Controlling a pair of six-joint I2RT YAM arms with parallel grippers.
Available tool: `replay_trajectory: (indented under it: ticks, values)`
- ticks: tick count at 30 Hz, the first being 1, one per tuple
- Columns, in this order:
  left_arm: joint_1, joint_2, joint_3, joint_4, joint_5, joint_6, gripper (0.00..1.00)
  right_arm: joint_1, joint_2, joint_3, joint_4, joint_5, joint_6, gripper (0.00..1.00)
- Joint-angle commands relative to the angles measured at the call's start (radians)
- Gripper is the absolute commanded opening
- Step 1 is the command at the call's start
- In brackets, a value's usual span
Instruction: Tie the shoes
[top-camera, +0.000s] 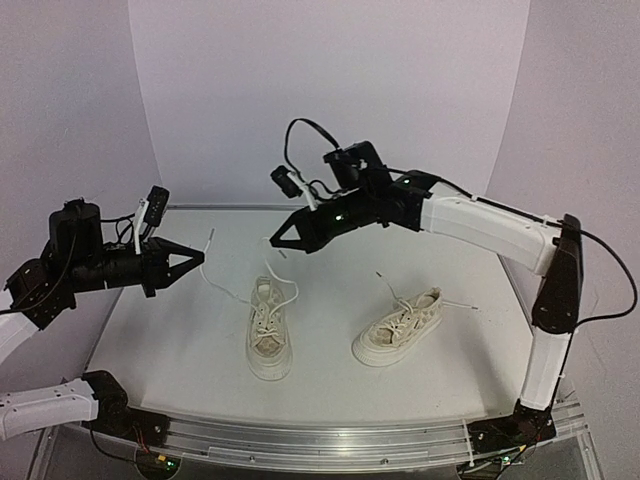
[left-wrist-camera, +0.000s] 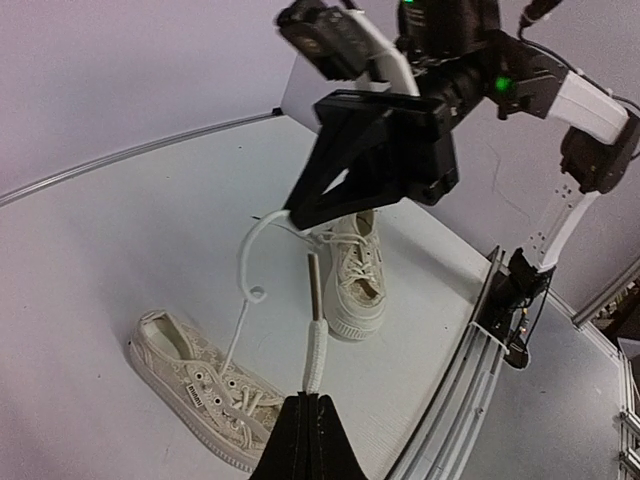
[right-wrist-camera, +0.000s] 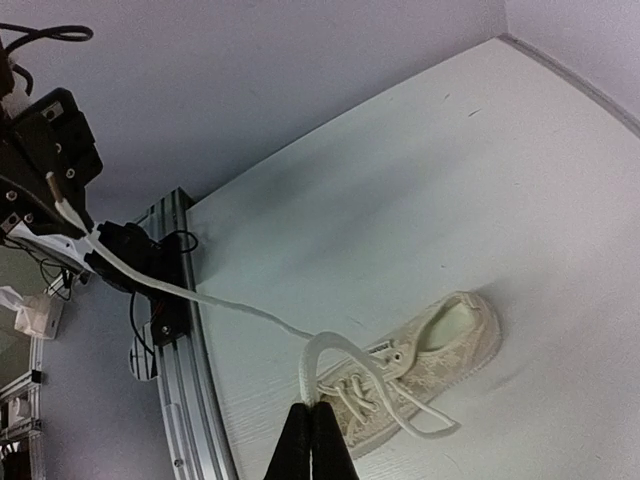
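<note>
Two cream shoes lie on the white table. The left shoe (top-camera: 268, 335) has its laces pulled out to both sides; the right shoe (top-camera: 398, 332) lies apart with loose laces. My left gripper (top-camera: 200, 259) hovers left of the left shoe, shut on one white lace (left-wrist-camera: 315, 355), whose tip (left-wrist-camera: 314, 285) sticks out past the jaws. My right gripper (top-camera: 273, 240) hangs above and behind the same shoe (right-wrist-camera: 425, 370), shut on the other lace, which curves as a loop (right-wrist-camera: 335, 350) from the jaws down to the eyelets. In the left wrist view the right gripper (left-wrist-camera: 296, 214) holds that lace.
The table's aluminium front rail (top-camera: 330, 440) runs along the near edge, with both arm bases on it. White walls close the back and sides. The right arm's long white link (top-camera: 490, 228) reaches over the table's right half, above the right shoe.
</note>
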Motion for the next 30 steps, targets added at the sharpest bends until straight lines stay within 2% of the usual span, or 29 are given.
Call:
replay_trajectory:
  ticks: [1,5,12,20,22,24,26,30]
  values:
    - [0.004,-0.070,-0.011,0.055,0.166,0.035,0.00,0.069,0.152,0.170,0.051,-0.070,0.076,0.00]
    - [0.004,-0.116,-0.020,0.083,0.244,0.049,0.00,0.118,0.310,0.347,0.088,-0.104,0.151,0.00]
    - [0.004,-0.126,-0.014,0.051,0.268,0.081,0.00,0.165,0.560,0.609,0.177,-0.135,0.295,0.00]
    - [0.004,-0.138,-0.014,0.015,0.240,0.096,0.00,0.165,0.673,0.659,0.279,-0.143,0.407,0.00]
    - [0.004,-0.137,-0.012,0.002,0.205,0.093,0.00,0.159,0.633,0.620,0.279,-0.115,0.390,0.00]
    - [0.004,-0.135,-0.008,-0.008,0.134,0.062,0.00,0.134,0.531,0.508,0.282,-0.068,0.364,0.00]
    - [0.004,-0.123,-0.003,-0.014,-0.030,0.004,0.00,0.102,0.403,0.365,0.304,-0.004,0.347,0.00]
    - [0.004,-0.053,0.055,-0.123,-0.461,-0.097,0.00,0.003,0.085,0.014,0.380,0.129,0.349,0.00]
